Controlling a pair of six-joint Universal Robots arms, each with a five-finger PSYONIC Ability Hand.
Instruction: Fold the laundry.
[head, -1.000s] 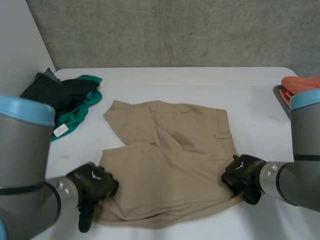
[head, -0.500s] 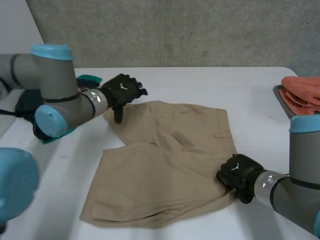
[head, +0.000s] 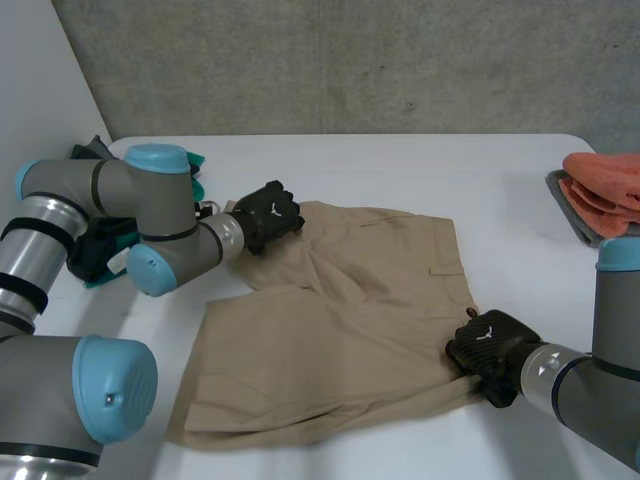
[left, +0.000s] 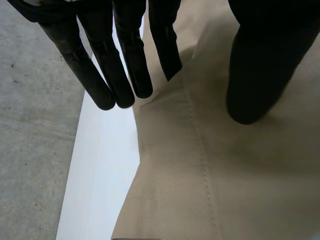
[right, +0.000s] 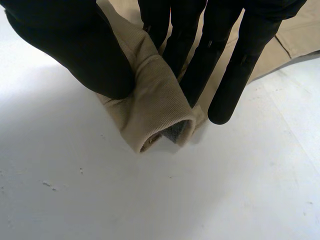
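Note:
Beige shorts (head: 340, 310) lie spread flat on the white table (head: 400, 170). My left hand (head: 268, 215) is at their far left corner. In the left wrist view its fingers (left: 127, 55) reach out straight over the hemmed edge of the shorts (left: 200, 175), with the thumb over the cloth and nothing pinched. My right hand (head: 490, 345) is at the near right edge of the shorts. The right wrist view has its thumb (right: 70, 45) and fingers pinching a rolled fold of the beige cloth (right: 155, 105) just above the table.
A pile of dark and green clothes (head: 120, 205) lies at the far left, beside my left arm. Folded orange cloth (head: 605, 185) rests on a grey tray (head: 560, 195) at the right edge.
My left hand swung from the near left corner of the shorts to their far left corner and came down onto the cloth. The right hand kept its hold and barely moved.

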